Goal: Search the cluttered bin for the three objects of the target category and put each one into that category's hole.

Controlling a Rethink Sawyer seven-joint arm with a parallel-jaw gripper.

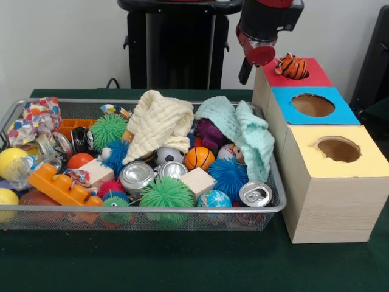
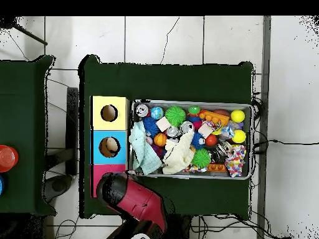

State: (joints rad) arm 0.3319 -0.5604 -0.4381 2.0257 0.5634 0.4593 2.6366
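The silver wire-mesh bin point(image 1: 152, 209) stands on the green table, full of toys; it also shows in the overhead view point(image 2: 250, 143). The orange tiger-striped plush point(image 1: 292, 66) sits in the round hole of the red surround point(image 1: 317, 74), its top sticking out. My gripper point(image 1: 258, 55) hangs just left of the tiger, close above the red corner of the wooden box. In the overhead view my arm point(image 2: 132, 196) covers most of the red surround point(image 2: 99, 171). A purple soft thing point(image 1: 209, 134) lies partly under the mint cloth. No tan bear-like plush shows.
A cream cloth point(image 1: 159, 121) and a mint cloth point(image 1: 244, 131) lie over the toys. Spiky balls point(image 1: 167, 193), cans point(image 1: 135, 177), a small basketball point(image 1: 199, 158) and an orange block point(image 1: 61, 185) fill the bin. The blue-surround hole point(image 1: 313, 105) and the yellow-surround hole point(image 1: 338, 149) lie nearer the camera.
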